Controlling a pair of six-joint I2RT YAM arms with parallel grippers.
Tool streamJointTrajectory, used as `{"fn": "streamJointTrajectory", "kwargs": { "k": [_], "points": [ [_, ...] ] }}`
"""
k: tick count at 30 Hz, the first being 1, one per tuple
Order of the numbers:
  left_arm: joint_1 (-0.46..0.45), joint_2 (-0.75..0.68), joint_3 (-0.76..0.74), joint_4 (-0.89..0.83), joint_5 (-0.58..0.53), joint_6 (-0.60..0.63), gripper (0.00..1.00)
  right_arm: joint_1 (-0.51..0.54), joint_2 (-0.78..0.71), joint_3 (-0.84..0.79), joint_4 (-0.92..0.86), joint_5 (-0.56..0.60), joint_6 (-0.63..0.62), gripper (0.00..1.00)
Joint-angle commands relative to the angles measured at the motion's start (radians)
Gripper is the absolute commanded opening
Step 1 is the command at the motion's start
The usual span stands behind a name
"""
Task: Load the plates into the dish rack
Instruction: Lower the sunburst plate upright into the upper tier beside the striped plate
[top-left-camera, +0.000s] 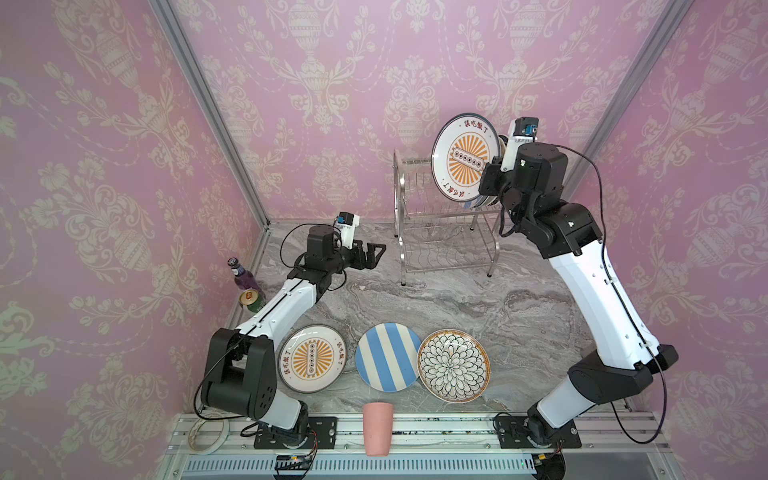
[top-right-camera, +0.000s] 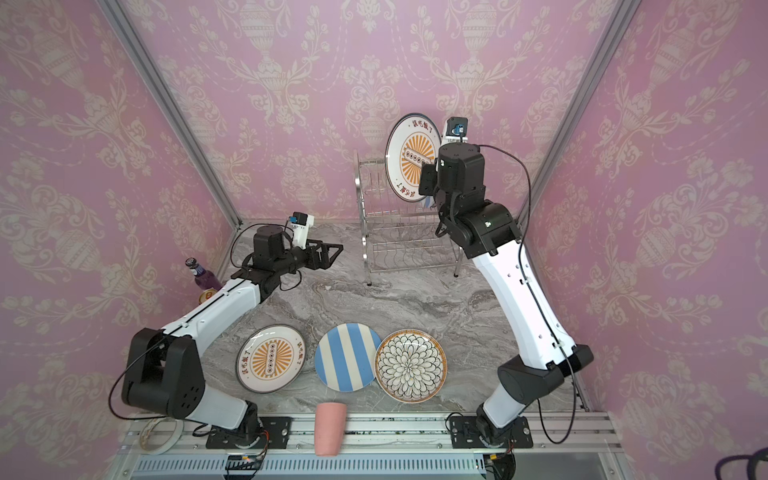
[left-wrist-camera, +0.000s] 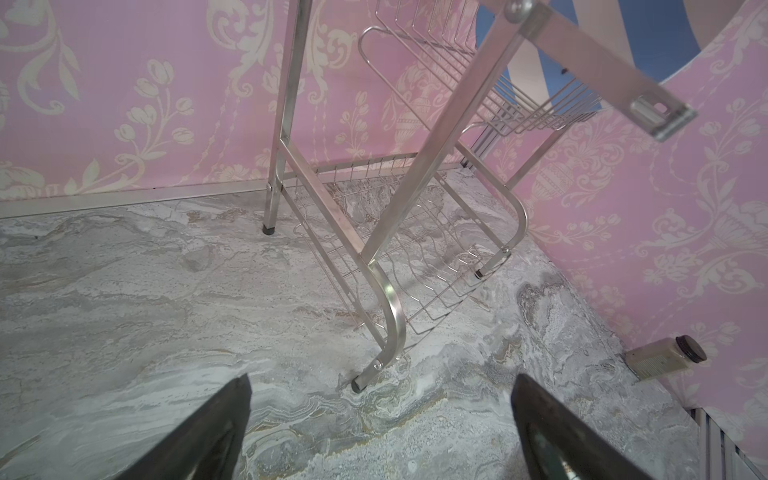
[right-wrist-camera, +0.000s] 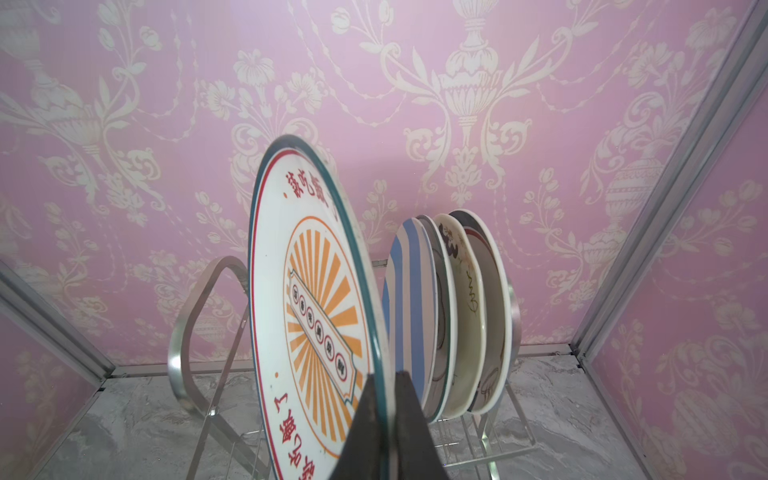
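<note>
The dish rack (top-left-camera: 440, 216) is standing at the table's 1 o'clock, its racked plates (right-wrist-camera: 465, 316) hiding behind the right arm (top-left-camera: 552, 224) in both top views. The right gripper (right-wrist-camera: 386, 386) is clenching an orange-sunburst plate (top-left-camera: 465, 156) on edge over the upper tier, face pointing 9 o'clock. The left gripper (top-left-camera: 374, 251) is hanging released, three loose plates (top-left-camera: 387, 356) lying at 6 o'clock.

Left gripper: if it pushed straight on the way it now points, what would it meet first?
Probably the near front leg of the dish rack; the open left gripper aims there over the tabletop, depth unclear.
</note>
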Motion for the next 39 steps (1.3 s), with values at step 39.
{"fn": "streamJointTrajectory", "kwargs": {
  "k": [39],
  "points": [
    [0.001,-0.070,-0.019,-0.037,0.025,0.034,0.99,0.036,0.363,0.175,0.311,0.404,-0.339,0.00]
  ]
}}
